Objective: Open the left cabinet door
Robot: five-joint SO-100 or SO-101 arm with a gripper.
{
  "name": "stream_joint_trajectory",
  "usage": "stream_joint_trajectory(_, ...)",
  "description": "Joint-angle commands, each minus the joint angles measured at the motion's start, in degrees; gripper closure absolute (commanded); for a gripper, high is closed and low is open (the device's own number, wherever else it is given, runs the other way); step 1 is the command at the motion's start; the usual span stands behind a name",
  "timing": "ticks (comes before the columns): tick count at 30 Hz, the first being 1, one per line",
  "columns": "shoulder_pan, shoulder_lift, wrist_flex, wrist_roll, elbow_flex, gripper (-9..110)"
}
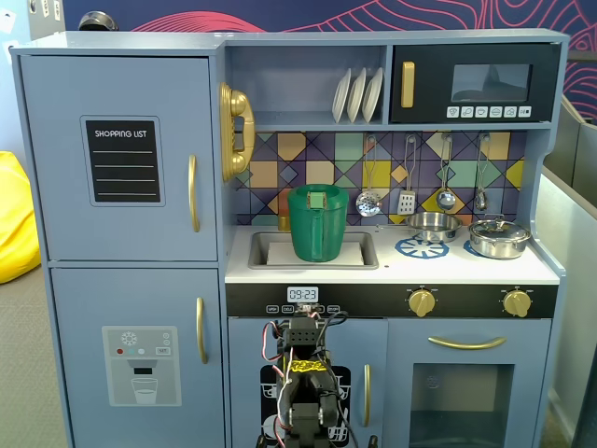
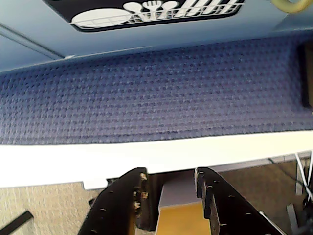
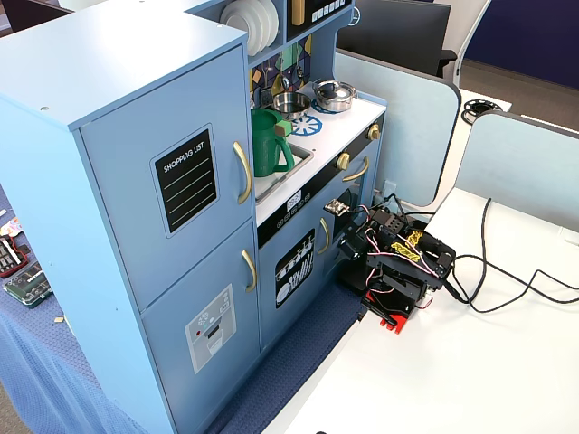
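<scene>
Door: the large blue-grey cabinet door with black "SHOPPING LIST" panel (image 1: 119, 157) sits shut at the kitchen's upper left in a fixed view.
Handle: the vertical gold handle (image 1: 193, 193) runs 12 to 6 o'clock along the door's right edge.
Pincer: the black two-finger pincer (image 2: 170, 183) is folded low on the white desk (image 3: 452, 362), jaws parted, empty.
Bearing: the handle lies toward 11 o'clock, well above the pincer.
</scene>
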Motion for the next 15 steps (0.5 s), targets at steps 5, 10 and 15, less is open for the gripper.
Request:
stream_joint_trajectory(5, 1.14, -0.35, 10.37, 0.79, 0.09, 101)
stream_joint_trajectory(10, -2.55, -0.44, 2.02, 4.31, -0.26, 101)
stream_joint_trajectory(15, -11.16, -0.53, -21.18, 8.44, -4.66, 97)
